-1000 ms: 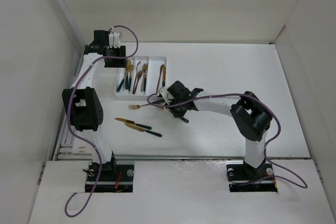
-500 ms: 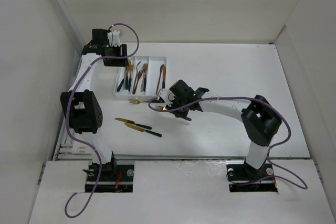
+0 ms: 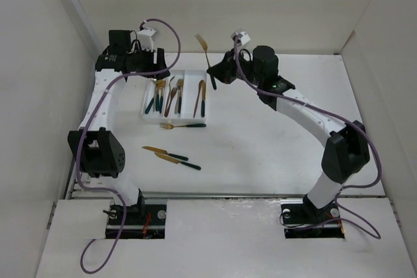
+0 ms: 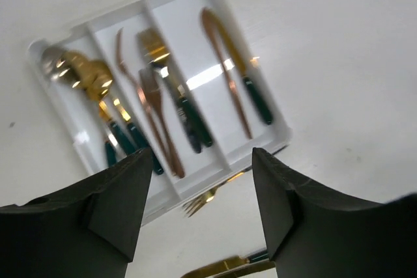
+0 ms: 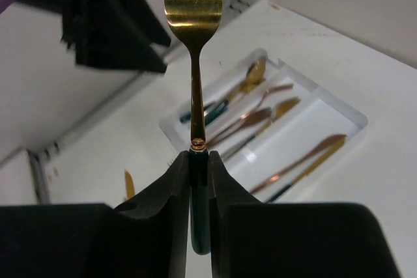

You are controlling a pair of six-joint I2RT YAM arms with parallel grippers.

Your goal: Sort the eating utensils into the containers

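Top external view shows your right claw [image 3: 220, 71] clenched on the dark handle of a gold fork [image 3: 206, 53], tines up, raised near the back wall [image 3: 260, 4] beyond the white tray [image 3: 189, 71]. Your left claw [image 4: 201, 161] hangs released above the tray, apart. A second fork [image 3: 182, 125] lies on the desk [image 3: 280, 135] at the tray's near rim.

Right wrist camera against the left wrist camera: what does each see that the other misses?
Only the right wrist view shows the right gripper clamping a gold fork by its dark handle. Only the left wrist view shows a knife's dark handle on the desk. Both show the white tray holding utensils.
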